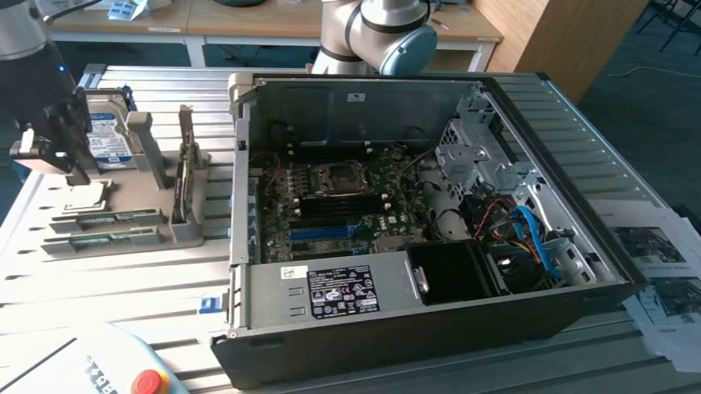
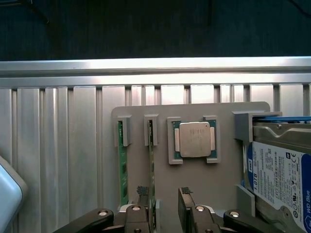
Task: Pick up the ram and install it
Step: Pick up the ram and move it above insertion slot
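On the exterior view's left, toward the near edge of the desk [image 1: 110, 295], a grey holder [image 1: 180, 232] carries two green sticks set on edge in parallel slots. The ram [image 2: 151, 160] in hand is the stick next to the processor chip [image 2: 194, 139]. Its twin [image 2: 122, 165] sits one slot over, on the side away from the chip.

The pincer [image 2: 163, 196] hangs over this ram with its jaws part open and nothing in them. The ram's top edge runs between the jaws, closer to one finger [image 2: 142, 191] than the other; I cannot tell whether they touch.

For a clean grasp I would centre the jaws on the stick, come straight down, and close squarely on its flat faces. The gap beside the chip looks narrow, so that finger has little room, while the twin's side is more open.

Farther back, the hard drive [image 1: 104, 131] stands at the holder's far end, near the pincer's body. To the right, a dark board [image 1: 186, 172] stands on edge between the holder and the open computer case [image 1: 438, 328]. The motherboard [image 1: 328, 205] lies inside the case, below its raised rim.
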`<state>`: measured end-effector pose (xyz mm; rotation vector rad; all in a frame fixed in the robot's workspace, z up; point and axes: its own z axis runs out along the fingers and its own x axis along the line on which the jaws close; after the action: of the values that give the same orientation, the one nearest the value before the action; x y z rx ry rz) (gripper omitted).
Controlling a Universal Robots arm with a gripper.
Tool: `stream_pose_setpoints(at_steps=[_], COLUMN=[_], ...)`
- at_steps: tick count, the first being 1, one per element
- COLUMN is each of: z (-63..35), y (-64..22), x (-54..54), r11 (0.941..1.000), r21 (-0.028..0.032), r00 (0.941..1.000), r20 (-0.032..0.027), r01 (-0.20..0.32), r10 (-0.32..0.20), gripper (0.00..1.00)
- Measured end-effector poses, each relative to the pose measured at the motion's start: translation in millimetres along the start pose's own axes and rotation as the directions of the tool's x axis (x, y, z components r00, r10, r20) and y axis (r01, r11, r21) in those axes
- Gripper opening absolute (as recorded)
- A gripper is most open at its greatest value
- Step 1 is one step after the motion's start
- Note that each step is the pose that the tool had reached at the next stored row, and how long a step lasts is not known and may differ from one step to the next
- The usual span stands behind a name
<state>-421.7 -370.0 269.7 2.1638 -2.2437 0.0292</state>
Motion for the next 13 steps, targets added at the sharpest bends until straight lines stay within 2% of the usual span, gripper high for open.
stream_pose_setpoints(at_steps=[8,13], z=[1.4,1.5], y=[-0.1,-0.3], x=[0.3,7.3], r11=[1.0000,1.0000], r21=[0.0002,0.0000], r00=[1.0000,1.0000], r20=[0.0001,0.0001], r01=[0.001,0.001], r10=[-0.001,-0.001], gripper=[0.37,0.37])
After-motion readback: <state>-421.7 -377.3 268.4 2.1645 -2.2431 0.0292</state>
